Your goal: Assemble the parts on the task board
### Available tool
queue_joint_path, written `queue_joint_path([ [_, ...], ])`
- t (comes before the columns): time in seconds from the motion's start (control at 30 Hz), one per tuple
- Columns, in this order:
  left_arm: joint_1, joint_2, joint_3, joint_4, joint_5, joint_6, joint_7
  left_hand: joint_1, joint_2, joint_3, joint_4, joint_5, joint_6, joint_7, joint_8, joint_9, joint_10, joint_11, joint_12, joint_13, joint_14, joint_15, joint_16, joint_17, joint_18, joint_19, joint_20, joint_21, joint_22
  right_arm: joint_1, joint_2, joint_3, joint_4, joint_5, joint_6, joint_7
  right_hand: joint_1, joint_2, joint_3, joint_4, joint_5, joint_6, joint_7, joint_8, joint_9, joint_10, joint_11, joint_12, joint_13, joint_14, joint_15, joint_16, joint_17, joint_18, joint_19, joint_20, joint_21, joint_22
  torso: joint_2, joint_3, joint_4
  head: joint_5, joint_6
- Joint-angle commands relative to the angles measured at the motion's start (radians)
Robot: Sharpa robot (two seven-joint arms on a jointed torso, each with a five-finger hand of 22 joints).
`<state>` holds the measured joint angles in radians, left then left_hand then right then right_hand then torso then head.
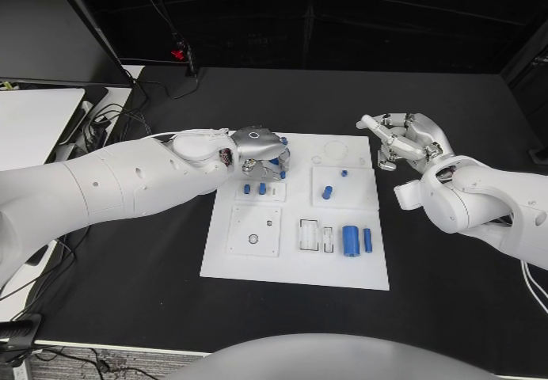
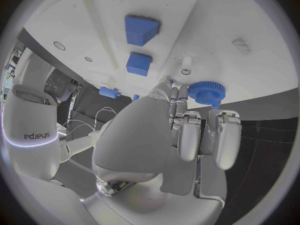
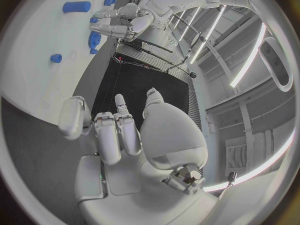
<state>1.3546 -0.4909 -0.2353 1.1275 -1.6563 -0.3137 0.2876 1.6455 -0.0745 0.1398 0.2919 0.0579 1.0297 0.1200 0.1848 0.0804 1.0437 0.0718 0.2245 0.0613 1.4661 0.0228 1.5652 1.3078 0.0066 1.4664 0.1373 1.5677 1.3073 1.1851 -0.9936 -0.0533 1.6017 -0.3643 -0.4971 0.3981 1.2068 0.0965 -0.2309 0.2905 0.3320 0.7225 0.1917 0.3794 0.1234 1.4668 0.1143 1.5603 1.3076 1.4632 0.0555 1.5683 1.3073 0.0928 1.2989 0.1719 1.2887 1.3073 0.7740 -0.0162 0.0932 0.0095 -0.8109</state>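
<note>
Left hand [image 1: 258, 148]: over the board's far-left corner, fingers curled down onto a blue gear [image 2: 206, 92]; the wrist view showed the fingertips at the gear, so it looked pinched.
Right hand [image 1: 405, 141]: off the board's right edge over the table [image 1: 457, 95], fingers loosely spread, nothing in it.
Board [image 1: 294, 269]: white, mid-table.
Parts: two cylinders [image 1: 352, 241] near-right, small pieces [image 1: 328, 191] at centre.

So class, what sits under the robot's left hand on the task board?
A blue gear shows at the left hand's fingertips, over the task board's far corner. Whatever lies directly beneath the palm is covered, so it cannot be told.
</note>
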Motion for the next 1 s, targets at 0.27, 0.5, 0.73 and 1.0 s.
queue_joint_path([
  [0.27, 0.000, 0.008, -0.001, -0.003, -0.004, 0.027, 0.001, 0.000, -0.007, 0.006, 0.001, -0.007, 0.003, 0.004, -0.011, -0.004, 0.007, 0.006, -0.013, -0.001, 0.105, -0.003, 0.006, 0.263, -0.007, 0.104, -0.011, 0.003, 0.263, 0.001, 0.001, 0.000, 0.000, -0.002, 0.005, 0.003, 0.006, 0.006, -0.005, 0.000, 0.002, -0.010, 0.007, 0.002, 0.001, 0.070, 0.010, -0.005, 0.232, 0.108, 0.007, 0.002, 0.263, -0.003, 0.003, -0.001, 0.002, 0.082, 0.000, -0.0001, -0.0005, -0.001, -0.002],
  [0.5, 0.000, 0.012, -0.001, -0.005, -0.004, 0.037, 0.001, -0.003, -0.009, 0.006, 0.001, -0.007, 0.002, 0.006, -0.015, -0.005, 0.007, 0.007, -0.017, -0.001, 0.105, -0.002, 0.006, 0.263, -0.007, 0.104, -0.011, 0.003, 0.263, 0.001, 0.001, 0.000, 0.000, -0.002, 0.006, 0.001, 0.006, 0.006, -0.005, 0.000, 0.002, -0.010, 0.007, 0.002, 0.001, 0.070, 0.010, -0.005, 0.232, 0.108, 0.007, 0.002, 0.263, -0.003, 0.003, -0.001, 0.002, 0.082, 0.000, 0.0001, 0.0006, -0.003, -0.005],
  [0.73, 0.000, 0.012, 0.000, -0.005, -0.004, 0.064, -0.005, 0.003, -0.004, 0.022, 0.000, -0.007, 0.029, -0.001, -0.012, -0.002, 0.032, 0.002, -0.021, 0.000, 0.105, -0.005, 0.006, 0.263, -0.007, 0.104, -0.012, 0.003, 0.263, 0.001, 0.001, 0.000, 0.000, 0.003, 0.006, 0.001, 0.006, 0.007, -0.005, 0.000, 0.004, -0.011, 0.007, 0.004, 0.001, 0.071, 0.010, -0.005, 0.233, 0.108, 0.007, 0.002, 0.263, -0.003, 0.003, 0.000, 0.002, 0.082, 0.000, -0.0003, 0.0001, -0.004, -0.007],
  [1.0, 0.000, 0.010, 0.000, -0.006, -0.004, 0.069, -0.002, 0.013, 0.012, 0.049, -0.001, -0.007, 0.075, -0.014, -0.002, 0.005, 0.074, -0.010, -0.029, 0.000, 0.105, -0.015, 0.006, 0.263, -0.007, 0.104, -0.015, 0.003, 0.263, 0.001, 0.000, 0.000, 0.001, 0.007, 0.006, 0.001, 0.006, 0.007, -0.005, 0.000, 0.004, -0.011, 0.007, 0.004, 0.001, 0.071, 0.010, -0.005, 0.233, 0.108, 0.007, 0.002, 0.263, -0.003, 0.003, 0.000, 0.002, 0.082, 0.000, -0.0003, 0.0007, -0.004, -0.008],
])
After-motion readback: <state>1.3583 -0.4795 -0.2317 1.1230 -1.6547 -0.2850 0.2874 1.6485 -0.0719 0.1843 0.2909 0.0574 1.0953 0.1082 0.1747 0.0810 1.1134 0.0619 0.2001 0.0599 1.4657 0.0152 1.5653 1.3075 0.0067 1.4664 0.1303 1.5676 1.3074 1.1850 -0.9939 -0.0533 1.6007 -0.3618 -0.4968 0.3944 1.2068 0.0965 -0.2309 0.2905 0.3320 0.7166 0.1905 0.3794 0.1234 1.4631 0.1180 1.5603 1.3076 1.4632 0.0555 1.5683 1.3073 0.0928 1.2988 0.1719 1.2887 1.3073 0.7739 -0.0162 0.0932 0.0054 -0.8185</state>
